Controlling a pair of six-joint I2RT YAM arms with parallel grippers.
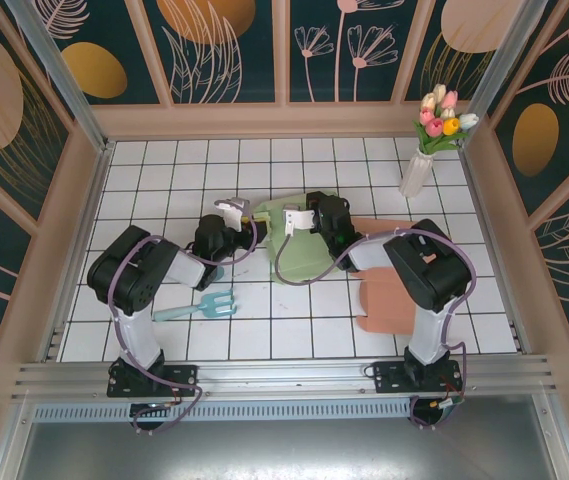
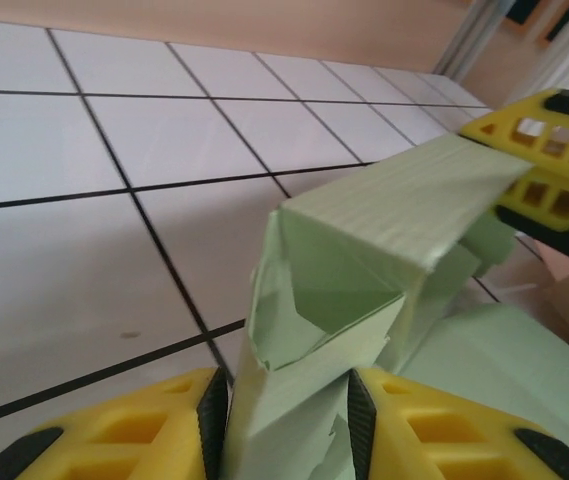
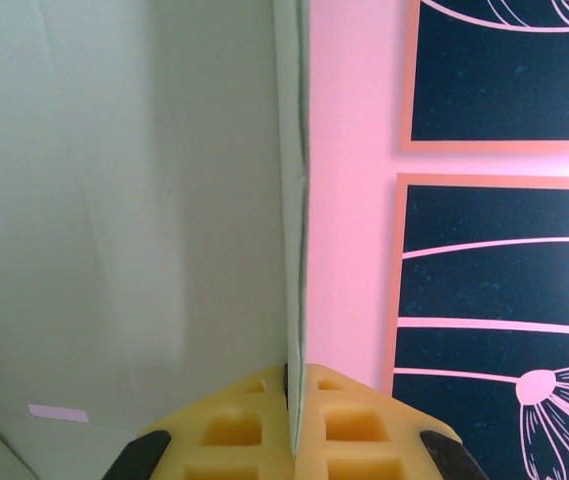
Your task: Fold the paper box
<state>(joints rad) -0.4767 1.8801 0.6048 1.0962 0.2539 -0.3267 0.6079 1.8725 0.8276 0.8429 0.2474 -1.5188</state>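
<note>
Folding appears partly done: the box (image 2: 364,250) has one corner raised, while other panels lie flat on the bench (image 1: 164,190). At that corner the left end effector (image 2: 289,420) is part open around the folded wall. The right end effector (image 3: 294,400) is clamped on an upright panel edge.

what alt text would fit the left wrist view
The left gripper is part open around the near end of a half-folded pale green paper box, and the right gripper holds its far end, above a white tiled table.
</note>
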